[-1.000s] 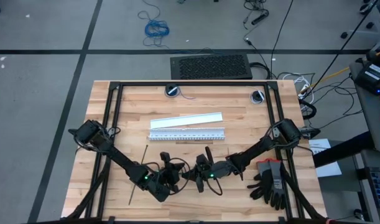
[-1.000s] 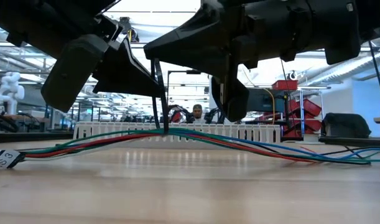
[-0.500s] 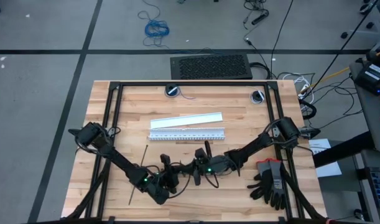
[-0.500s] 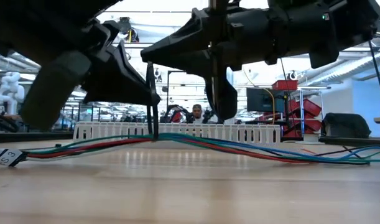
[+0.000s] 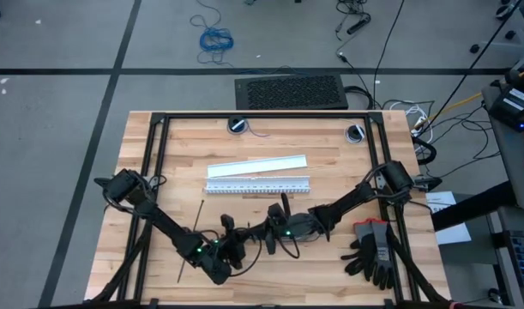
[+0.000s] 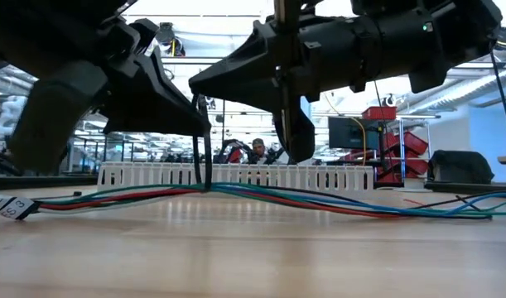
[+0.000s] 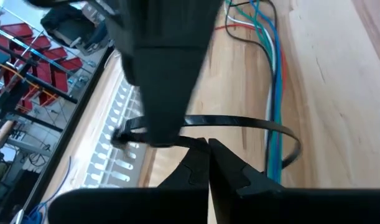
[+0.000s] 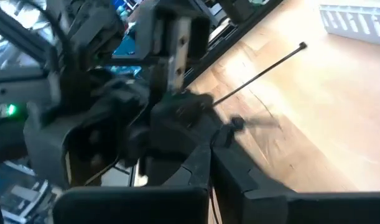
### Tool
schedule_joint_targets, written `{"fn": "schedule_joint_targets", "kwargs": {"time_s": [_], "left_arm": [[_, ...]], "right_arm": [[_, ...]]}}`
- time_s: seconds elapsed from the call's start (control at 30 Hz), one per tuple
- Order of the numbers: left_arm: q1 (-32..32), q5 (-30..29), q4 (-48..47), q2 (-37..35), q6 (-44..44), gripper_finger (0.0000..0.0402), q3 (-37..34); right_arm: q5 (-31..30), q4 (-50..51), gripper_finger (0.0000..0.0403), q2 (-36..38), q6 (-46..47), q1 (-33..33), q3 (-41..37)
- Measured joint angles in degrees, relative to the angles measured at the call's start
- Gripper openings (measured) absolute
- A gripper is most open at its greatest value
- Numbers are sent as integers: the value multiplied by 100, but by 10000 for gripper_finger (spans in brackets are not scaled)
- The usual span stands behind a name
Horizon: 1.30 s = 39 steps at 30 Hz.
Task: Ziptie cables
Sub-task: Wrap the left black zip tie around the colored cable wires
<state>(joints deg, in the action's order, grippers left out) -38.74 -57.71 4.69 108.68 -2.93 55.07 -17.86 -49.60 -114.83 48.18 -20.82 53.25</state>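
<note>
Cables (image 6: 261,197) lie along the bench just in front of the white slotted strip (image 6: 236,175), a ziptie (image 7: 239,122) looped round them; left pincer (image 7: 208,149) pinched shut on that ziptie, right pincer (image 8: 209,152) closed beside it; tightening wants a steady pull along the strap, loop kept square.

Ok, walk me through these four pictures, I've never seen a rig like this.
This is a robot with two dark arms at a wooden table. One picture looks down from above, one looks level across the tabletop, and two come from cameras on the wrists. The left arm and right arm meet over the table. Both pairs of jaws are shut, it seems on a black ziptie looped round thin coloured cables. Also on the table are a spare ziptie, a white slotted strip, a plain white strip and black gloves.
</note>
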Motion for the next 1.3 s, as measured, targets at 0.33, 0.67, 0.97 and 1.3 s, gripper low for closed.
{"fn": "schedule_joint_targets", "kwargs": {"time_s": [0.33, 0.67, 0.97, 1.3], "left_arm": [[9, 2, 2, 0, -119, 0, 0], [48, 2, 2, 0, -125, 0, 0], [140, 22, 94, 0, -259, 0, 0], [170, 44, 92, -2, -433, 0, 0]], "right_arm": [[443, 2, 114, 0, -85, -238, -2], [569, 192, 169, 2, 46, -451, -2], [259, 476, 139, 4, -115, -433, -4], [131, 474, 97, -18, -231, -393, 0]]}}
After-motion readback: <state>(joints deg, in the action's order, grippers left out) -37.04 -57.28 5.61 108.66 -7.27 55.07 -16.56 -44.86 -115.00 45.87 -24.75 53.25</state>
